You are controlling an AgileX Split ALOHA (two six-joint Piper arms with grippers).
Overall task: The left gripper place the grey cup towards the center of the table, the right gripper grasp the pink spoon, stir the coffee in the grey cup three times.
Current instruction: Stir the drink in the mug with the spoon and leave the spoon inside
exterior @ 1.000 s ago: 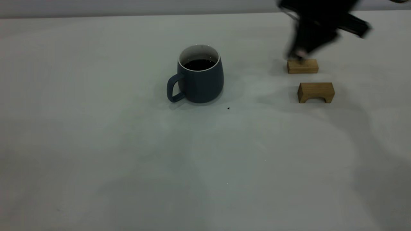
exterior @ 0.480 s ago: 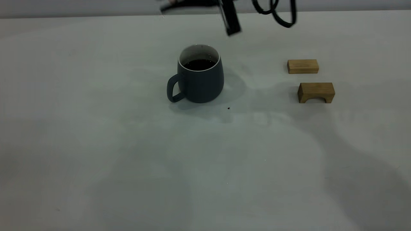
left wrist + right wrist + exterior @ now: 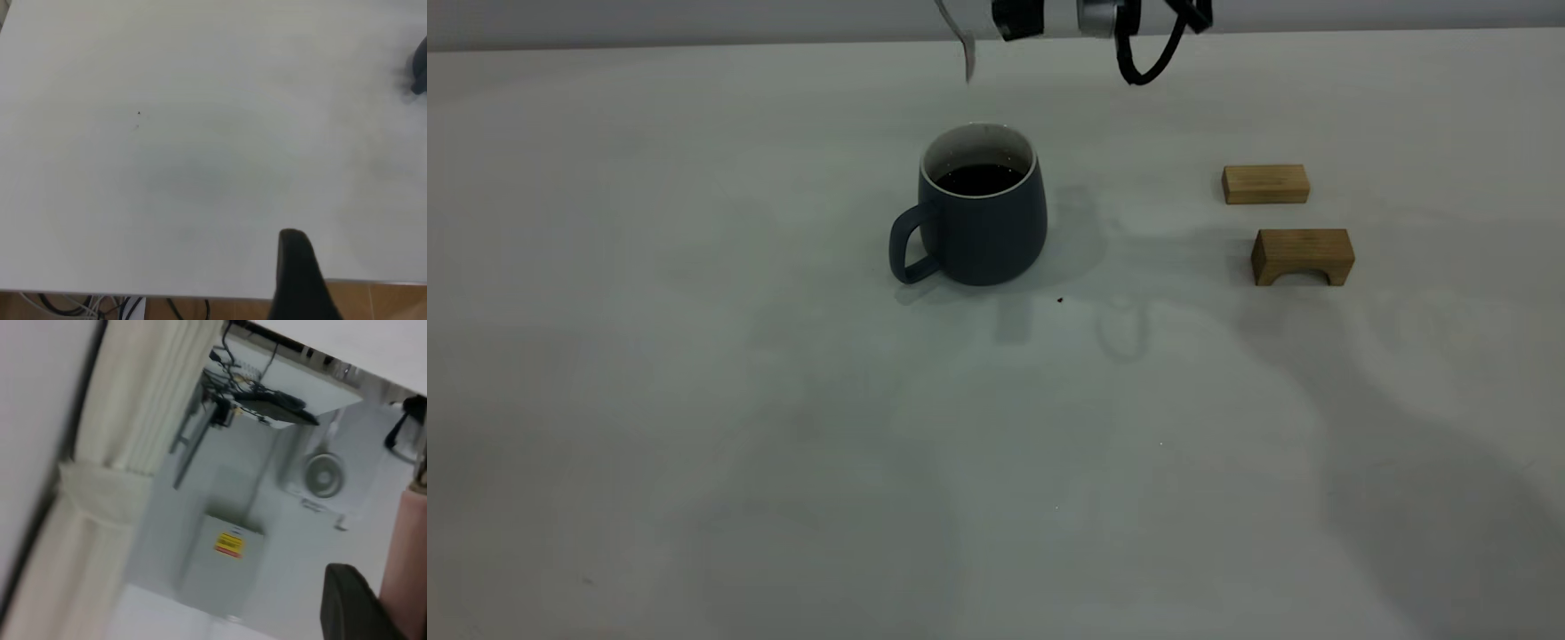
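The grey cup [image 3: 983, 231] stands upright mid-table, handle to the left, with dark coffee [image 3: 980, 179] inside. Above its rim and slightly left hangs the metal bowl of the pink spoon [image 3: 967, 46], pointing down. The right arm [image 3: 1049, 13] that holds it is mostly cut off by the top edge. In the right wrist view my right gripper [image 3: 377, 590] is shut on the spoon's pink handle [image 3: 408, 560]. The left gripper shows only one dark finger [image 3: 297, 273] over the table's [image 3: 200, 167] near edge, far from the cup, with nothing in it.
Two wooden blocks lie to the right of the cup, a flat one [image 3: 1265, 183] and an arch-shaped one [image 3: 1302, 256]. A tiny dark speck [image 3: 1060, 300] sits by the cup's base. A black cable loop [image 3: 1147, 53] hangs from the right arm.
The right arm rose from the flat wooden block with the spoon and swung left. The spoon's bowl now hangs above the cup. Cup and blocks have not moved.
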